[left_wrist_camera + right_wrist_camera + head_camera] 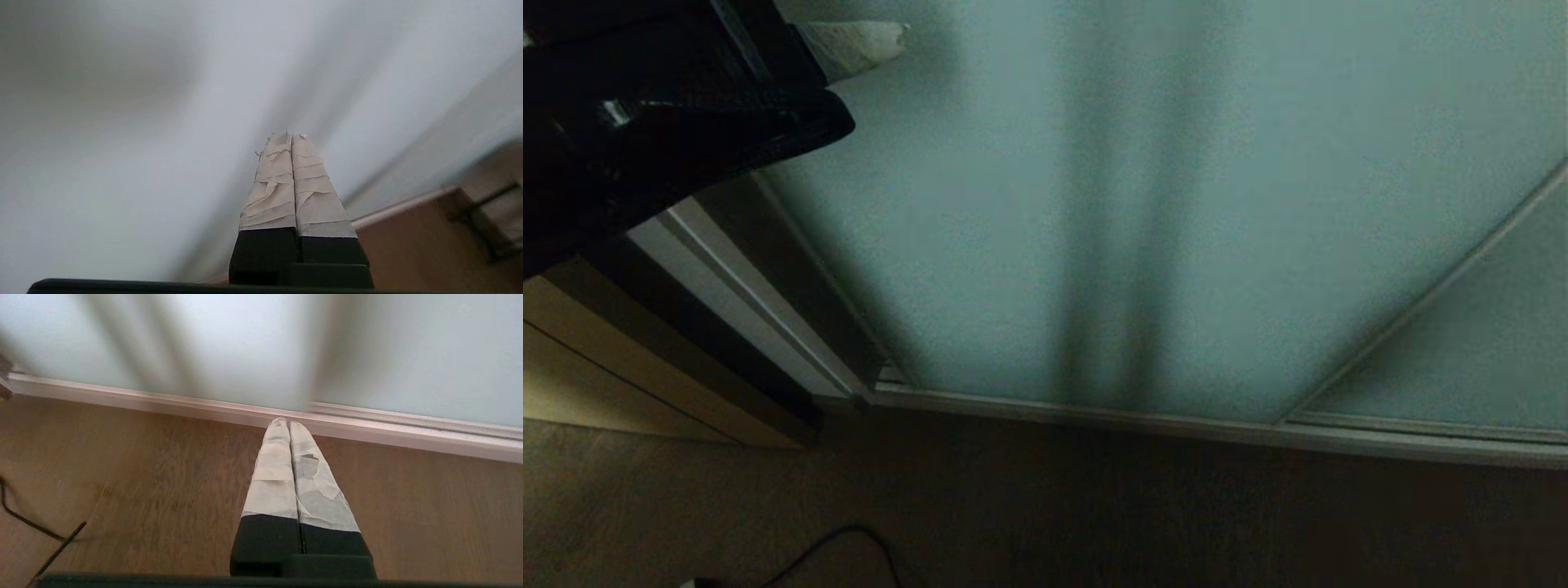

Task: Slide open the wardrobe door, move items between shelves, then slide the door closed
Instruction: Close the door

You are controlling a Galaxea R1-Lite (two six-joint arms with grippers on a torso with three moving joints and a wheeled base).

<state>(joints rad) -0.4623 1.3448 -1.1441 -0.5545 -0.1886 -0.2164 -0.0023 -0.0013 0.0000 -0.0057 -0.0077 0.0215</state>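
Here's the left gripper (894, 37), up at the top left of the head view, taped white fingers pressed flat together with nothing between them, raised in front of the tall frosted pale blue-green sliding wardrobe door (1029, 204). That panel fills most of the scene ahead and stands across the opening, so no shelves and no items can be seen. This looks like the very first step: getting the door open. The tips sit close to the panel's left part, not far from the thin silver-white frame edge (809, 261); whether they touch the glass I cannot tell.

The next move, by my reading, calls for purchase on that left frame edge or a flat push on the panel, then a sideways drive to the right along the pale bottom track (1094, 412). A second frosted panel (1470, 343) overlaps on the right, and the door would have to run past it.

Around it: a beige wooden cabinet front (621, 367) stands tight on the left, leaving the arm little room. A dark cable (849, 543) lies on the brown wood floor (1176, 514) nearby. The right gripper (289, 426) hangs low, pinched together and empty, pointing at the floor before the track.
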